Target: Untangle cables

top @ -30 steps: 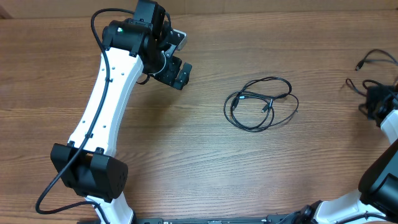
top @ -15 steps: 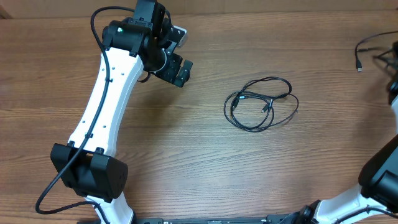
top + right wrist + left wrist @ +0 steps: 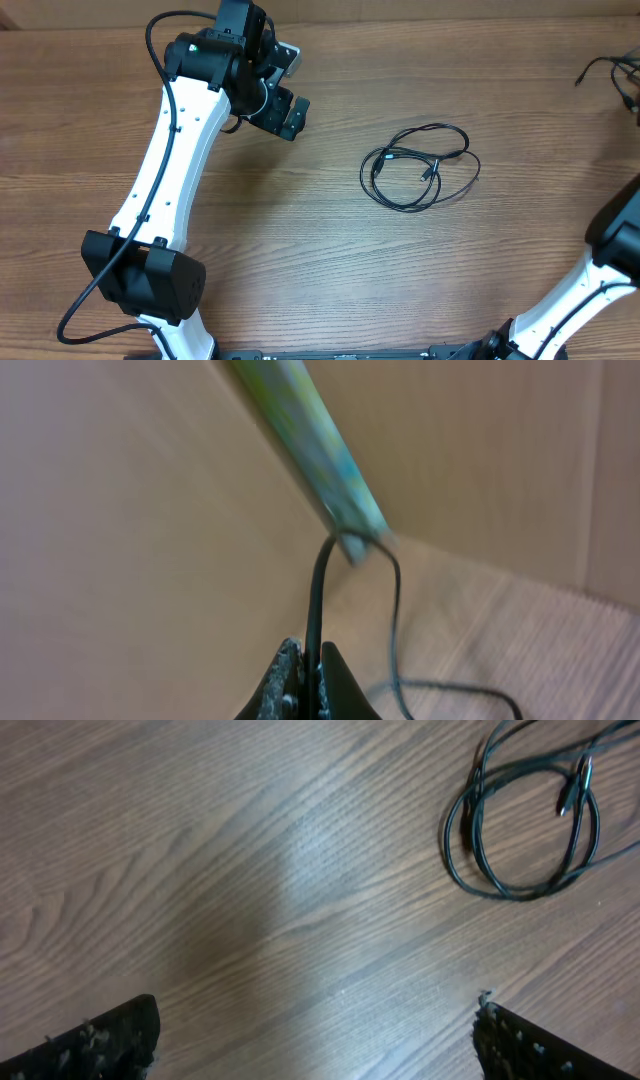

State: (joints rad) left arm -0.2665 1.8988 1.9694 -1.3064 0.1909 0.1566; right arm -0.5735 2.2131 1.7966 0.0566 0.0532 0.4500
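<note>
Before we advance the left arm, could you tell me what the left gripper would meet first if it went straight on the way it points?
Probably bare table: the open left gripper aims at wood, with the coiled cables off to one side.

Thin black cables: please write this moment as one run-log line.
left gripper open, empty | right gripper shut on thin black cable | coiled black cable on wooden table

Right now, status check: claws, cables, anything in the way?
Left claw open, empty. Right claw shut on one cable, out at far right. Loose coil lies center, untouched. Nothing blocking it.
</note>
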